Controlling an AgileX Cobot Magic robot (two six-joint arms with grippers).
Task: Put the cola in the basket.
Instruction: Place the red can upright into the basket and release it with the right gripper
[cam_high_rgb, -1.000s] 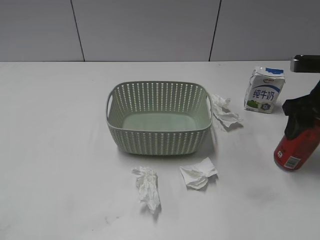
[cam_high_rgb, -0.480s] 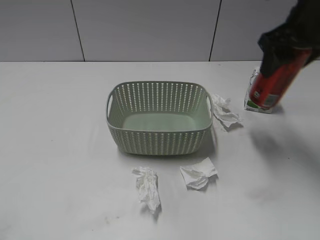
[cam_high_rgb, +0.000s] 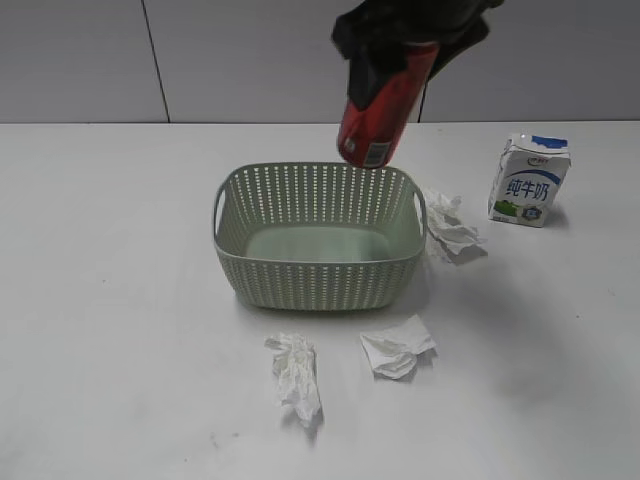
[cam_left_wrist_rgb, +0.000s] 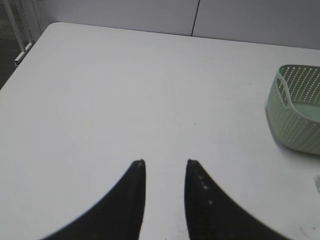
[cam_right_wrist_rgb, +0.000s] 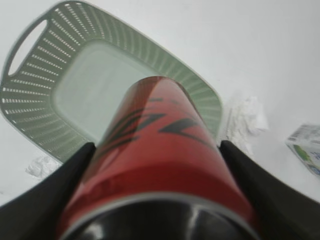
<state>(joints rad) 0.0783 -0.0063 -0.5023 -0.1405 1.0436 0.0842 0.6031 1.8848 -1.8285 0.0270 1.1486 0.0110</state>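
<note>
Red cola (cam_high_rgb: 381, 115) clamped in right gripper (cam_high_rgb: 405, 45) above basket (cam_high_rgb: 318, 270).

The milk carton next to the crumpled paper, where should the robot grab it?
Probably the milk carton by its flat side walls, below the slanted folded top, coming from above or the open right. It stands upright; crumpled paper lies to its left.
</note>
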